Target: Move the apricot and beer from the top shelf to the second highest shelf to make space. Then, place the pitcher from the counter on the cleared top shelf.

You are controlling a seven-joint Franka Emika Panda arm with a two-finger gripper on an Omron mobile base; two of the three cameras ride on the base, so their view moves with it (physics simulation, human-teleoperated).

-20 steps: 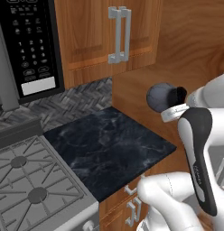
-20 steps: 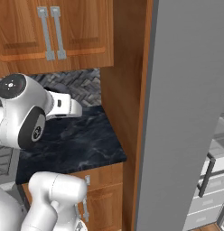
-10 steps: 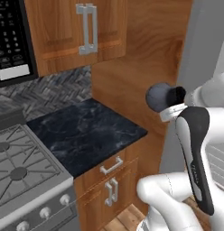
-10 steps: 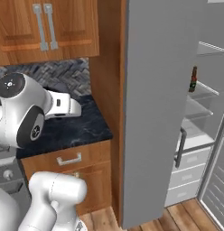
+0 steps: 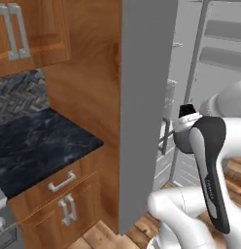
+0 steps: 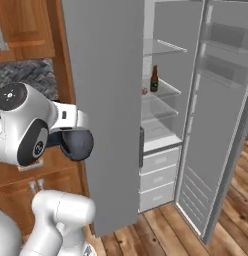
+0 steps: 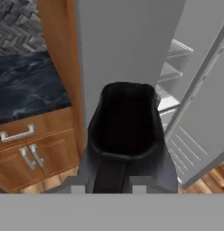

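**A:** Looking for the pitcher [image 7: 126, 118]. Where is it?

**B:** In the claw [image 7: 124, 173], off every surface. The hand view looks straight down into its dark mouth. In the right base view it is the dark round body under the white hand, in front of the open grey fridge door [image 6: 107, 105].

**A:** How wide is the claw?

**B:** It is closed on the pitcher, which hangs from it in the air. The vessel hides the fingers, so I cannot tell how wide they stand.

**A:** And the beer [image 6: 154, 79]?

**B:** It stands upright inside the fridge on the second highest shelf [image 6: 169, 90], towards the back. The apricot [image 6: 144, 91] lies on the same glass, just beside the bottle and nearer the front. It is too small to show more than a tan dot.

**A:** The top shelf [image 6: 166, 47]?

**B:** It is above them, with plain glass and pale trim.

**A:** And the worktop [image 5: 41, 145]?

**B:** Dark marbled stone on the far side of the grey door, over brown cabinet fronts. The pitcher is well apart from it, and the door's edge stands between the pitcher and the shelves.
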